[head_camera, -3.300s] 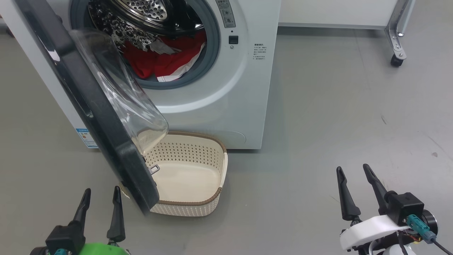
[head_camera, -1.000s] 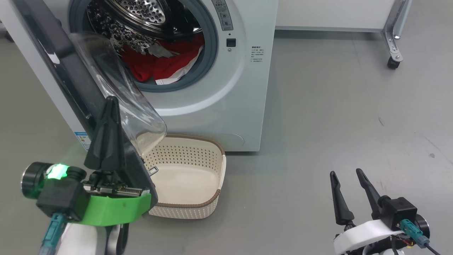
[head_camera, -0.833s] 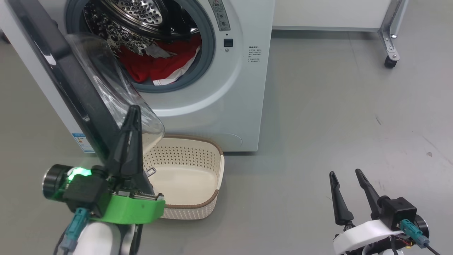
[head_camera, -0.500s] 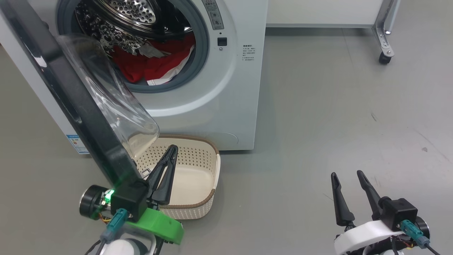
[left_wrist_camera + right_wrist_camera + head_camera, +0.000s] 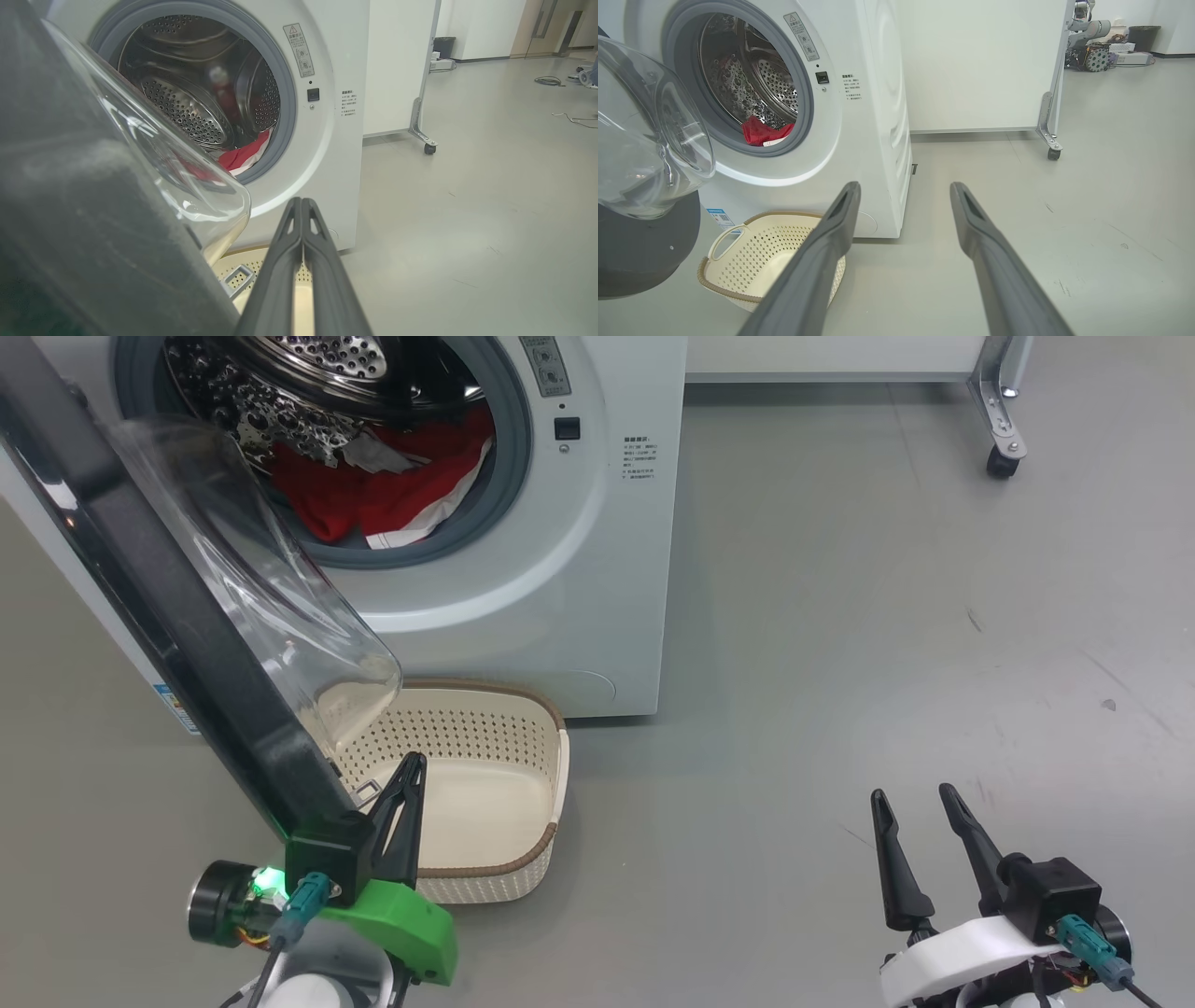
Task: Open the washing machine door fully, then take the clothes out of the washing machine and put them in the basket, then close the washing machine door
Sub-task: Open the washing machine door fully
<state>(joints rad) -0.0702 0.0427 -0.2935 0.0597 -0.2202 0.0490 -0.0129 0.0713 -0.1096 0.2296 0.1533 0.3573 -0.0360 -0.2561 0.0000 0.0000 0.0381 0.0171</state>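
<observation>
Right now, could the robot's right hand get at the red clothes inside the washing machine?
Probably yes, though it would take a long reach. The right hand is open and holds nothing, the door stands off to the left, and only floor lies between the hand and the clothes.

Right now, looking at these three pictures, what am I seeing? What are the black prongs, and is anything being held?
The prongs are a robot's two grippers, its hands. One picture comes from a camera on its head, looking down; the other two come from cameras on its wrists, looking along the fingers. The left gripper is shut, empty, beside the partly open door of a washer. The right gripper is open, empty, over the floor. Red clothes lie inside the washer; the basket on the floor has none.
</observation>
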